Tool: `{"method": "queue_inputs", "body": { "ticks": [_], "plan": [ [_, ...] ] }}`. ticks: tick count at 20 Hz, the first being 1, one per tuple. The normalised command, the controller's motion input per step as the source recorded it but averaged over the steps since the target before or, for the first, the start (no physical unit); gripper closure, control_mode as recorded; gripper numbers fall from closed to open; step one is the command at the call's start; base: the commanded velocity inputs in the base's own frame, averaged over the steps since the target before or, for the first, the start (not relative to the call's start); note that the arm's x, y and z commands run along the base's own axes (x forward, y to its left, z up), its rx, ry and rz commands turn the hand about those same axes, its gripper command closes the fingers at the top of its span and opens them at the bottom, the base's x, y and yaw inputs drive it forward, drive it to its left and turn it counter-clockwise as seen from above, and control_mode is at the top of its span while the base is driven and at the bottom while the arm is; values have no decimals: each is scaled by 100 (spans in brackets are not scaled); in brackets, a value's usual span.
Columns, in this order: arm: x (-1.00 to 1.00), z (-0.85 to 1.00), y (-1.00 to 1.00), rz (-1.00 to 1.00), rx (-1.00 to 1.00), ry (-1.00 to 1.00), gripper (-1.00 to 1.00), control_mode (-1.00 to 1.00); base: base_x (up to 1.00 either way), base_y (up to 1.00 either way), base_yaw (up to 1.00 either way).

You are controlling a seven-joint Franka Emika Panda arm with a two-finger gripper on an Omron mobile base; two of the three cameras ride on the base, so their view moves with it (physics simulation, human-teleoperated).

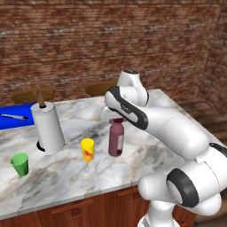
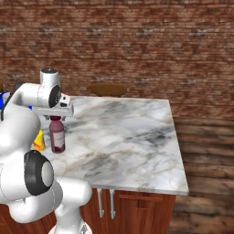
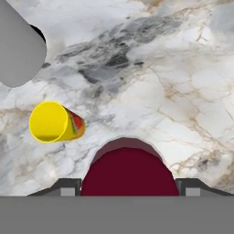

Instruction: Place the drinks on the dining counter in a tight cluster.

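Between the fingers (image 3: 69, 187), maroon bottle (image 3: 130, 171)

Yellow cup (image 1: 87, 149), green cup (image 1: 20, 163), paper-towel roll (image 1: 48, 127) upright

Bottle (image 1: 116, 138) upright on the dining counter (image 1: 80, 177), cup (image 1: 88, 149) just left of it, paper towel roll (image 1: 48, 127) farther left, another cup (image 1: 20, 163) nearest the left edge.

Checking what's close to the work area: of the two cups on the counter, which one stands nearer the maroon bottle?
The yellow cup, just beside the maroon bottle. The green cup stands much farther off, past the paper towel roll, near the counter's front edge.
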Motion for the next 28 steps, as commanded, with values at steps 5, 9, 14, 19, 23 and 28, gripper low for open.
{"method": "queue_inputs", "body": {
  "ticks": [5, 9, 14, 19, 23, 28],
  "plan": [
    [0, -22, 2, 0, -3, -3, 100, -100, 0, 0, 0],
    [3, -12, 2, 0, -6, -4, 100, -100, 0, 0, 0],
    [22, -7, 5, 0, -6, -3, 100, -100, 0, 0, 0],
    [44, 0, 15, 0, -3, 0, 100, -100, 0, 0, 0],
    [6, -1, 9, 0, 0, 0, 100, -100, 0, 0, 0],
    [0, -14, 2, 0, 0, 0, 100, -100, 0, 0, 0]
  ]
}}
